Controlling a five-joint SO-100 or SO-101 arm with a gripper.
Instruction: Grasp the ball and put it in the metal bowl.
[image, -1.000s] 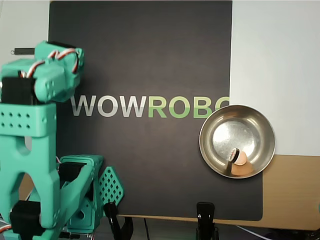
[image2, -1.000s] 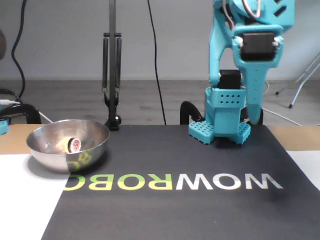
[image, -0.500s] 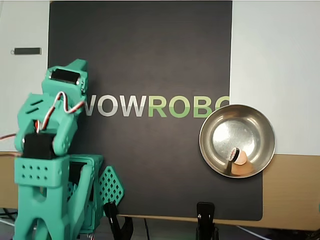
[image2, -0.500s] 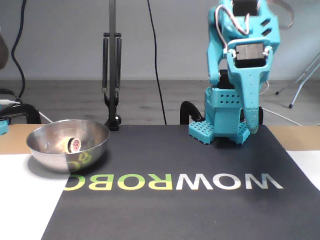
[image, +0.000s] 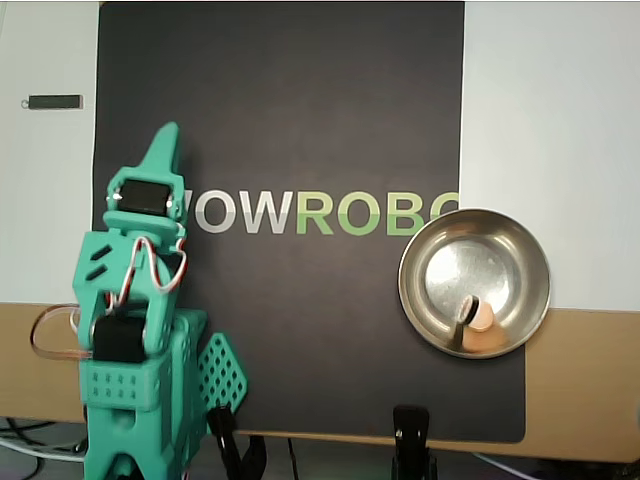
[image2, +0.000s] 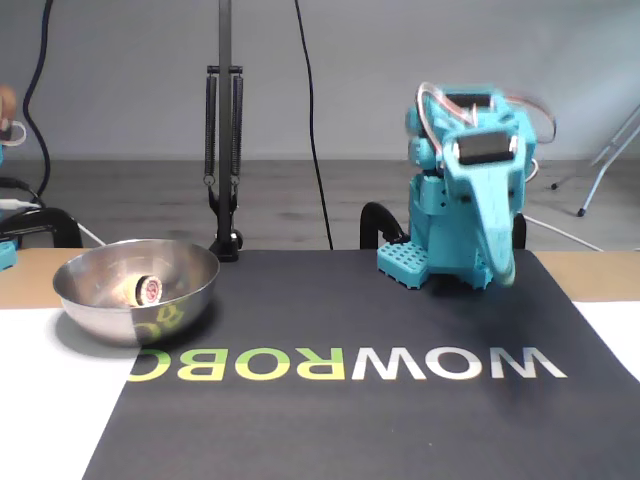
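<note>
Overhead view: tool (image: 167, 140) closed, empty, above mat; ball (image: 482, 319) inside metal bowl (image: 436, 232).

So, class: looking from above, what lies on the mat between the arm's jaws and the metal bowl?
In the overhead view, only the black mat with its printed WOWROBO lettering lies between the gripper and the metal bowl. No loose objects; the ball sits inside the bowl.
</note>
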